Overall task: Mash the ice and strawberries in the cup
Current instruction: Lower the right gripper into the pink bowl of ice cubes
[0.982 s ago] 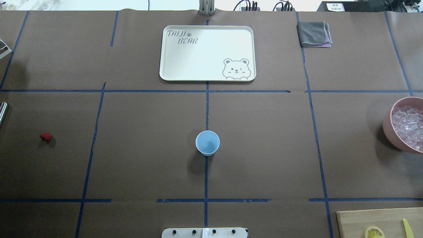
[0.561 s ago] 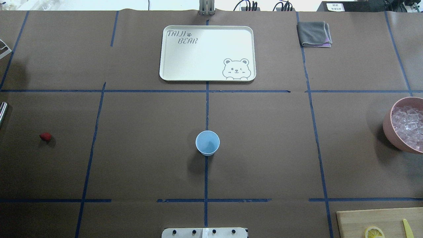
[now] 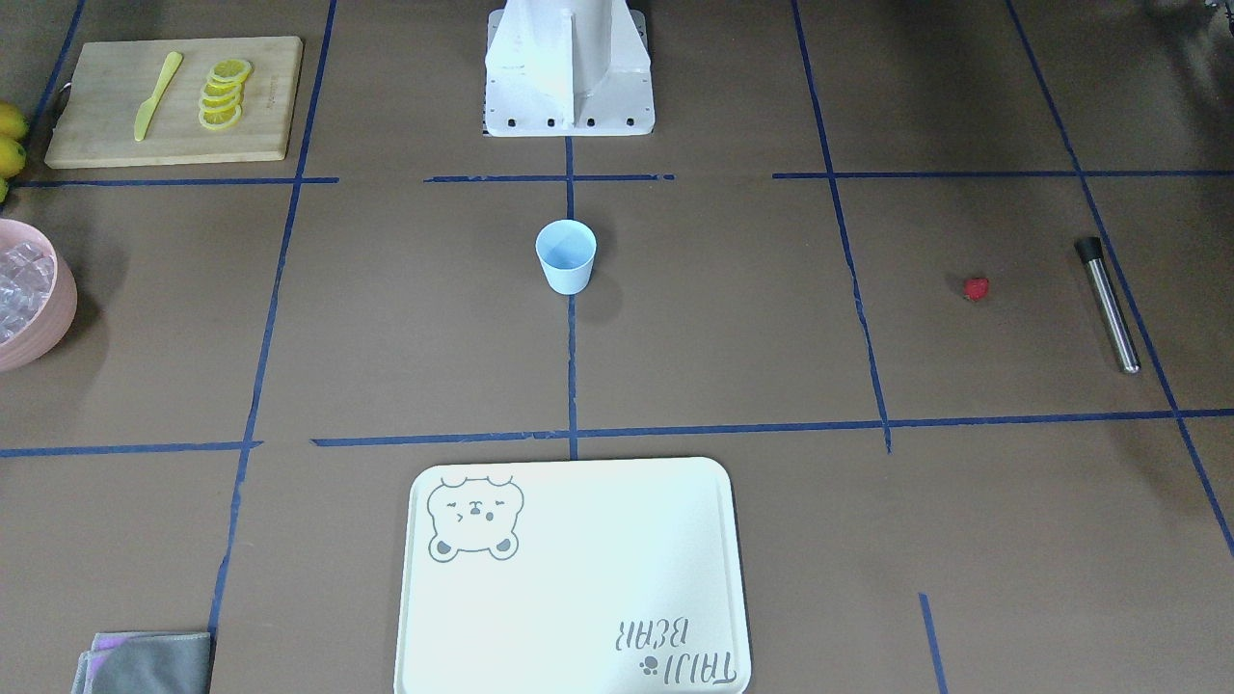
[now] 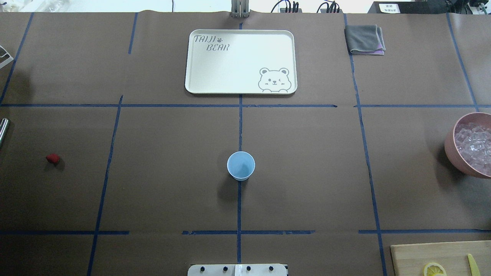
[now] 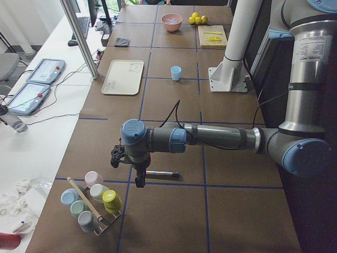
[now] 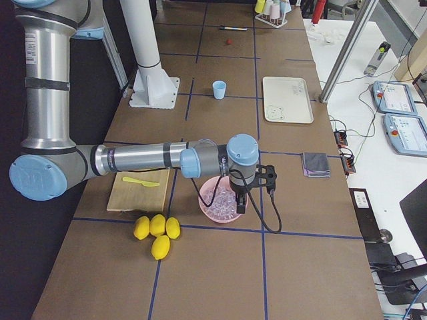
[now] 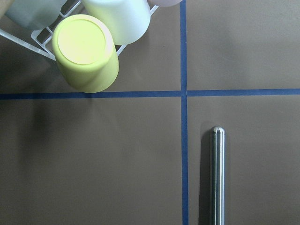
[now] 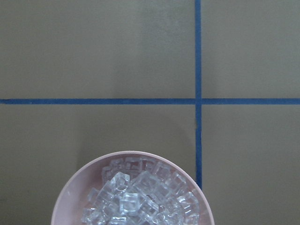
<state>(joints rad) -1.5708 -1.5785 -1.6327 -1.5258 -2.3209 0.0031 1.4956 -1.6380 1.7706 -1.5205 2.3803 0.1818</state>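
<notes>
The pale blue cup (image 4: 241, 165) stands upright and empty at the table's middle; it also shows in the front view (image 3: 566, 255). The red strawberry (image 4: 53, 158) lies on the table far to the left. The ice (image 4: 475, 143) fills a pink bowl (image 4: 449, 147) at the right edge. The right wrist view looks down on the ice (image 8: 140, 199). My right gripper (image 6: 239, 203) hangs over the bowl. My left gripper (image 5: 138, 180) hangs over a steel muddler (image 3: 1107, 306), which shows in the left wrist view (image 7: 217, 173). I cannot tell whether either gripper is open or shut.
A white bear tray (image 4: 215, 73) and a grey cloth (image 4: 364, 38) lie at the far side. A cutting board (image 3: 106, 120) carries lemon slices (image 3: 224, 92) and a yellow knife (image 3: 156, 94). Whole lemons (image 6: 155, 232) lie beside it. A rack of coloured cups (image 5: 95, 200) stands near my left gripper.
</notes>
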